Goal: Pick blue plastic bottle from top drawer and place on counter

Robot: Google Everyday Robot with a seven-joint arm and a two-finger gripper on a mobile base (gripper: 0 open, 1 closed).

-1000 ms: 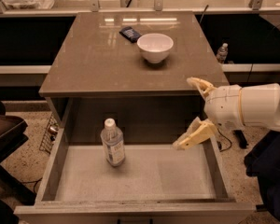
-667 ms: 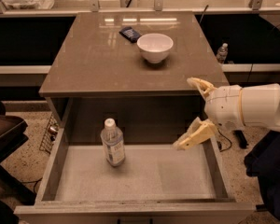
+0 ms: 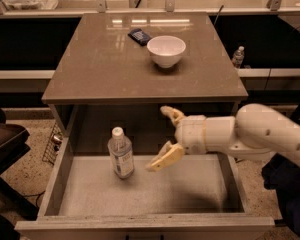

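The blue plastic bottle (image 3: pixel 120 154), clear with a white cap and a pale label, stands upright on the speckled floor of the open top drawer (image 3: pixel 190 194), left of centre. My gripper (image 3: pixel 162 136) hangs over the drawer just right of the bottle, with a small gap between them. Its two yellowish fingers are spread wide, one up near the counter's front edge and one low by the bottle's base, and hold nothing. The counter (image 3: pixel 105 59) is the glossy grey-brown tabletop above the drawer.
A white bowl (image 3: pixel 166 50) and a small dark packet (image 3: pixel 139 36) sit on the counter's far half. A tiny clear bottle (image 3: pixel 238 57) stands on the ledge at the right. A dark chair (image 3: pixel 5 144) is at the left of the drawer.
My gripper and arm have moved left across the drawer, from near its right side to just beside the bottle. The bottle has not moved.
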